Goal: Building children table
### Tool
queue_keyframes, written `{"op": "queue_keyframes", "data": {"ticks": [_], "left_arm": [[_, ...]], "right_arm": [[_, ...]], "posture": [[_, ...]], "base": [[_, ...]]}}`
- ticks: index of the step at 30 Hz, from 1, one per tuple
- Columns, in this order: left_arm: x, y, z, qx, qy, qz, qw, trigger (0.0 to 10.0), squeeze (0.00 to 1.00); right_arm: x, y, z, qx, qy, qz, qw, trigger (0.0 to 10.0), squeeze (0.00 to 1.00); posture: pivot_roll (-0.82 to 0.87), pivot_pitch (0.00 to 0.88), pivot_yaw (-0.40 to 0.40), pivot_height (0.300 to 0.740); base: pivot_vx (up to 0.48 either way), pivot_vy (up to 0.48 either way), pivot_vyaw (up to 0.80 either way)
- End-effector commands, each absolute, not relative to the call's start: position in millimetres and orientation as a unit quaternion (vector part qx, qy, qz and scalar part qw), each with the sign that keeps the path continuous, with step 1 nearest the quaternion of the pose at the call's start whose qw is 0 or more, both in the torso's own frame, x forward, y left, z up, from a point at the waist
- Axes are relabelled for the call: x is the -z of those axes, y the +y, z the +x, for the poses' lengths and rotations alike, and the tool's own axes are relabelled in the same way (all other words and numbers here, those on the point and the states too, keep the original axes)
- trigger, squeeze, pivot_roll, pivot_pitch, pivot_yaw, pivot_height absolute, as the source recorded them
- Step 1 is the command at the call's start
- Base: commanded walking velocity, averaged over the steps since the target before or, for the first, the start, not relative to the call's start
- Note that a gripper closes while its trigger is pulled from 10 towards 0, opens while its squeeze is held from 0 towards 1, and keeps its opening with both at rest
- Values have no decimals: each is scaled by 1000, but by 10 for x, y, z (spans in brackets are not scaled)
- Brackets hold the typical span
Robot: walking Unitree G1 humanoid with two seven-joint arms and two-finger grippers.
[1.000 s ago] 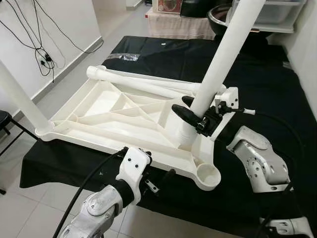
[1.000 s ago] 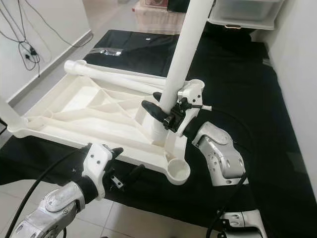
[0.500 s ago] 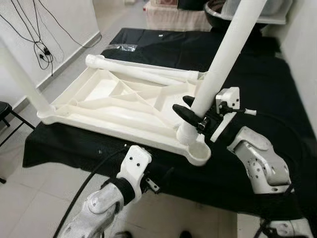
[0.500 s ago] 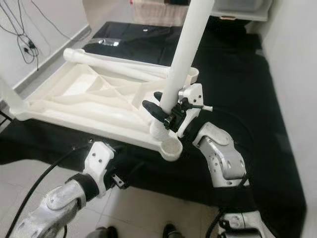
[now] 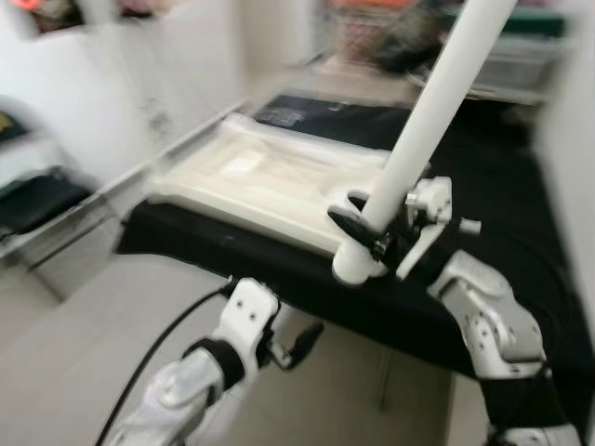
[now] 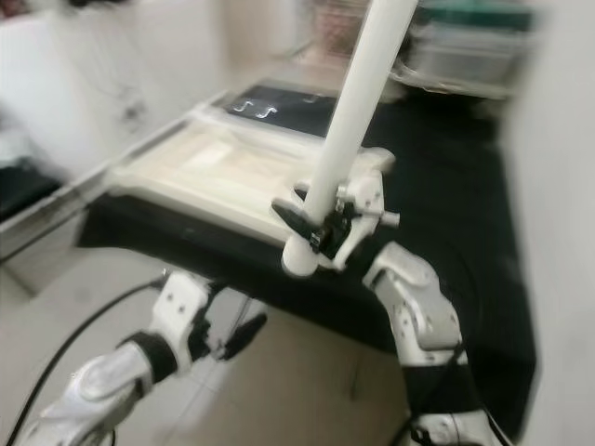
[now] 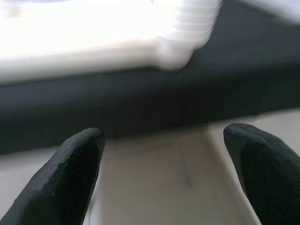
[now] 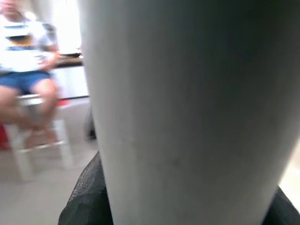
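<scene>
Our right gripper [image 5: 367,230], at center right of the head view, is gripping the white table leg [image 5: 430,110] just above its lower end, fingers clamped around it. The leg is rising steeply toward the upper right of the frame, tilted. Its free end is hanging off the near edge of the upturned tabletop [image 5: 270,186], which is lying to the left and behind on the black cloth [image 5: 493,177]. We are judging the leg must travel away from us toward the near right corner socket. Our left gripper [image 5: 293,342], fingers spread and empty, is hanging low at bottom center.
</scene>
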State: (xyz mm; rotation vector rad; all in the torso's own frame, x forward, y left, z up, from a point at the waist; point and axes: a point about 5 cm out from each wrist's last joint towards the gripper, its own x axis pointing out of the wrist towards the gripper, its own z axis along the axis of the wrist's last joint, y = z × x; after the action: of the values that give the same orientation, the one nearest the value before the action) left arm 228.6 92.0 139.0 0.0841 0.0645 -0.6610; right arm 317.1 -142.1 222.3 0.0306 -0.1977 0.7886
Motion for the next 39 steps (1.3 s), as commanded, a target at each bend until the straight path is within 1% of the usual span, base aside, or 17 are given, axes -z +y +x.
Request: {"op": "queue_keyframes", "data": {"ticks": [1, 3, 7, 16, 19, 25, 31, 39], "left_arm": [[-1431, 922, 2313, 323, 21, 50, 945, 10000, 0], [-1417, 937, 2321, 316, 23, 46, 947, 10000, 0], [-1400, 977, 2351, 295, 31, 38, 954, 10000, 0], [-1426, 982, 2362, 291, 17, 33, 956, 10000, 0], [-1428, 977, 2365, 293, 18, 33, 955, 10000, 0], [-1437, 981, 2380, 286, 10, 46, 957, 10000, 0], [-1473, 1020, 2430, 257, -12, 70, 964, 10000, 0], [-1526, 1049, 2499, 223, -30, 90, 970, 10000, 0]], "right_arm": [[-2250, -1461, 3184, -369, -102, 6, 924, 10000, 0], [-2253, -1462, 3198, -363, -102, 10, 926, 10000, 0], [-2263, -1452, 3218, -362, -98, 14, 927, 10000, 0], [-2261, -1434, 3222, -357, -93, 0, 930, 10000, 0], [-2258, -1436, 3230, -348, -93, -1, 933, 10000, 0], [-2269, -1439, 3233, -344, -98, -2, 934, 10000, 0], [-2279, -1448, 3251, -334, -102, -3, 937, 10000, 0], [-2324, -1410, 3368, -299, -118, 10, 947, 10000, 0]], "posture": [[79, 154, -13, 740], [79, 154, -13, 740], [77, 161, -19, 740], [75, 163, -19, 740], [74, 163, -17, 740], [74, 164, -16, 740], [75, 166, -17, 740], [79, 169, -17, 740]], "base": [[0, 0, 0], [0, 0, 0], [0, 127, -800], [0, 479, -800], [0, 0, -490], [0, 0, 0], [0, 0, 0], [0, 0, 0]]}}
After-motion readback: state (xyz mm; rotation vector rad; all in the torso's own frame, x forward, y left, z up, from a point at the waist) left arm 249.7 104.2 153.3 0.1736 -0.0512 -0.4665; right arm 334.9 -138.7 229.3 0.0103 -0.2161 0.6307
